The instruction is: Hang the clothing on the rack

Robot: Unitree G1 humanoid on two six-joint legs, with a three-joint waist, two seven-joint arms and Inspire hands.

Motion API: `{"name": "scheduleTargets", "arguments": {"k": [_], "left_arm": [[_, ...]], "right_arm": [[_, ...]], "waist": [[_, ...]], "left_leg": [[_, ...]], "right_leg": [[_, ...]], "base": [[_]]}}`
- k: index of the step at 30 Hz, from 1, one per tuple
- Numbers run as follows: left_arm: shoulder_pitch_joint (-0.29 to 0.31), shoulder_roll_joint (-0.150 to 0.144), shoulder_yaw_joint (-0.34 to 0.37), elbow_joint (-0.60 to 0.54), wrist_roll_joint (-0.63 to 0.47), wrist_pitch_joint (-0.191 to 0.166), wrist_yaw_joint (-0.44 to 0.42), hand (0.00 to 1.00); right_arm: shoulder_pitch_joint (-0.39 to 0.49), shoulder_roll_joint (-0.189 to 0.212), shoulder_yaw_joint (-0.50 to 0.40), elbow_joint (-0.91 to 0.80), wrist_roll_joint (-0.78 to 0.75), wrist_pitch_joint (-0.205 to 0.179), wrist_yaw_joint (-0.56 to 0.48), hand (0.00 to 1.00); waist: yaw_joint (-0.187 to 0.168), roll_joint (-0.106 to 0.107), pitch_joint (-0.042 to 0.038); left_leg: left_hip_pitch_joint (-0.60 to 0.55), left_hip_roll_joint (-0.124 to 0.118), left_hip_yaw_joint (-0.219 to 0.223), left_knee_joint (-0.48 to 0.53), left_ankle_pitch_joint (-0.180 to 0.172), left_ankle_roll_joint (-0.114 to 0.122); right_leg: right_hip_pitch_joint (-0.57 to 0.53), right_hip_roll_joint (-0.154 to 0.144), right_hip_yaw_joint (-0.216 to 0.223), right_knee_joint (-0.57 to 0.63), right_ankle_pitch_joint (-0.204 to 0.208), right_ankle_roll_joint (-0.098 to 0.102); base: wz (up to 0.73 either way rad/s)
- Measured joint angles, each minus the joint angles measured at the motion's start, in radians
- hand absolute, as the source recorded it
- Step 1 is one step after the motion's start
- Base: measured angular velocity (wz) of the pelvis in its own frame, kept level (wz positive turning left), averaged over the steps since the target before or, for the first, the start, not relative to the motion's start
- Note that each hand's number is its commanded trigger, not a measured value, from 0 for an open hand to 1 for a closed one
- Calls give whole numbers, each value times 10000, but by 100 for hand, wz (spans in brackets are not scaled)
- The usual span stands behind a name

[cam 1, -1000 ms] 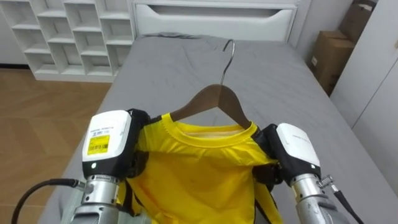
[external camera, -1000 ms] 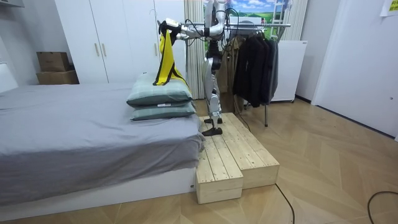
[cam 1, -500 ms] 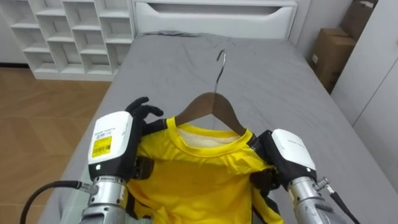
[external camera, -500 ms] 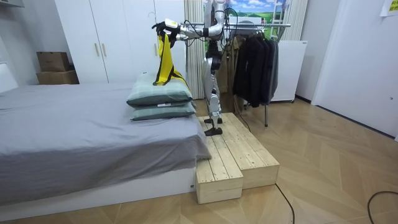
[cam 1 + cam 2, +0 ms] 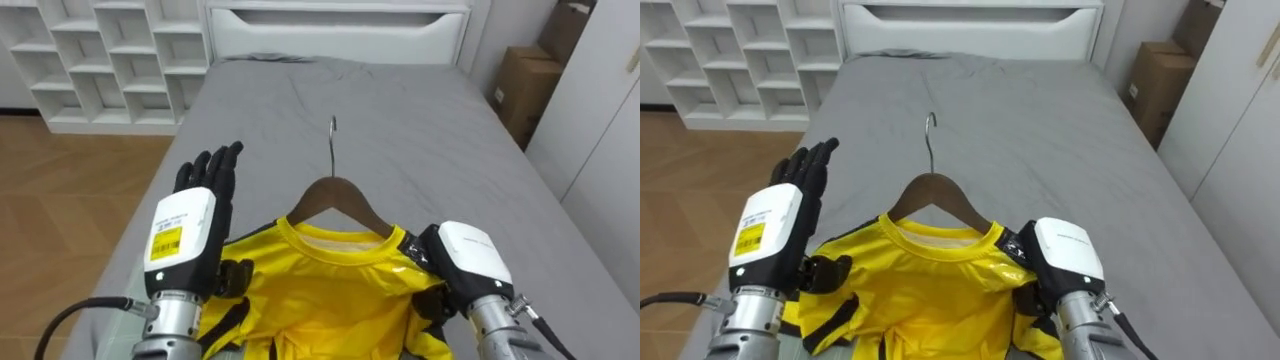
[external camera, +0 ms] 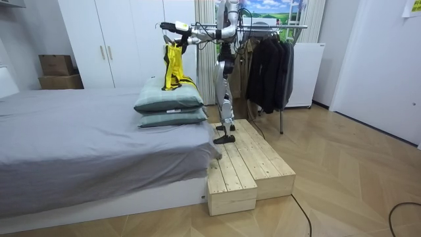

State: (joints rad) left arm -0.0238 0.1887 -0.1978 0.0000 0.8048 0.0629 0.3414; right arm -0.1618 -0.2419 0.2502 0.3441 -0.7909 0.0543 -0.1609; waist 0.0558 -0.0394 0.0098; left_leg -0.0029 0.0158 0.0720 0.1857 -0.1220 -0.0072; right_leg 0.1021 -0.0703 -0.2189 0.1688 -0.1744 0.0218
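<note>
Right now your left hand [image 5: 195, 215] stands at nine o'clock of the wooden hanger [image 5: 338, 192], fingers straight, holding nothing. At three o'clock the right hand [image 5: 468, 255] is closed, its fingers pinching the shirt's shoulder. The yellow shirt [image 5: 330, 290] hangs above the bed [image 5: 420, 120]; one-sided support could tip it off.

A bright yellow shirt [image 5: 330, 285] with dark trim hangs on a brown wooden hanger [image 5: 336, 192], its collar round the hanger's neck. The metal hook [image 5: 332, 135] stands upright. Both are in the air above the grey bed [image 5: 420, 130].
</note>
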Motion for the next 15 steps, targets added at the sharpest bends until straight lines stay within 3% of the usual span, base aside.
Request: {"name": "scheduleTargets", "arguments": {"k": [8,15], "left_arm": [[135,26,13,32,-857,-3,8,0],[609,84,457,110,-1274,-53,9,0]], "right_arm": [[46,-2,-124,48,40,-15,15,100],[47,-264,-1136,38,165,-375,-36,100]], "waist": [[-76,-19,-14],[-290,-52,-18]], "left_leg": [[165,-1,80,-33,0,1],[250,-2,108,10,1,1]], "right_leg": [[124,-7,93,4,0,0],[197,-15,120,-2,-2,1]], "base": [[-3],[0]]}}
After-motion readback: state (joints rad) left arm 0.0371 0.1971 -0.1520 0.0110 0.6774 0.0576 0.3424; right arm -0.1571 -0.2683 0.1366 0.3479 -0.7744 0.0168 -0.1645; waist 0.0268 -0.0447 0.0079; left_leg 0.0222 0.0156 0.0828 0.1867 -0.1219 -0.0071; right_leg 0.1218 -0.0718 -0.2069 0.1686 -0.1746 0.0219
